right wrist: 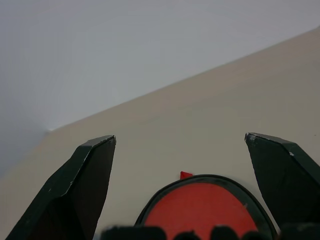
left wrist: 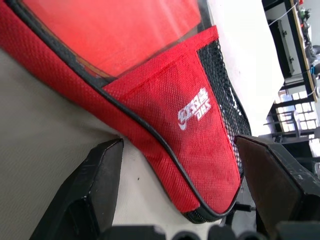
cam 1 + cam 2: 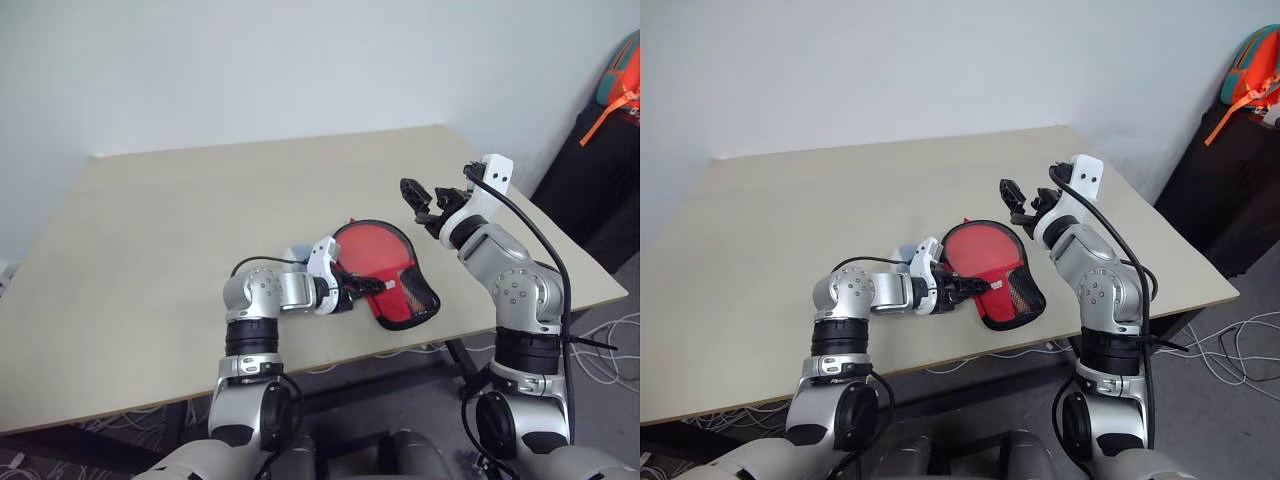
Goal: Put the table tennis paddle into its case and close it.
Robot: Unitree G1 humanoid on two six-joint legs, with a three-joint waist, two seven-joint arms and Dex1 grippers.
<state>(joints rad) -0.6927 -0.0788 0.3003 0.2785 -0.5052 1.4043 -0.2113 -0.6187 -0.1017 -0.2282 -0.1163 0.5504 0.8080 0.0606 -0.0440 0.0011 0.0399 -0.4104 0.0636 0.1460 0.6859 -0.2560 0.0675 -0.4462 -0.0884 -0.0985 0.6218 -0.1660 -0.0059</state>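
Honestly, from my station the case (image 3: 388,274) lay flat on the pale counter (image 3: 150,230), near the counter's near edge and a little right of its middle. Its round red end with the clear window pointed toward the far side, and the narrower end of red fabric with white print and black mesh pointed toward the near edge. Through the window I saw a flat red surface, which I took for the table tennis paddle (image 3: 372,247) inside; I could not make out its handle.

My left gripper (image 3: 372,287) sat low at the case's narrow end, coming in from the left. Its fingers (image 2: 90,190) were spread apart — one on either side of the red printed panel in the left wrist view — and I could not tell whether either one touched the fabric. Nothing was clenched there.

My right gripper (image 3: 418,199) hung in the air above and to the far right of the case, well clear of it, its fingers (image 1: 75,190) released and wide with nothing between them. Something small and pale blue (image 3: 296,254) peeked out just behind the left wrist. At the far right a dark bag with orange straps (image 3: 610,100) stood off the counter.
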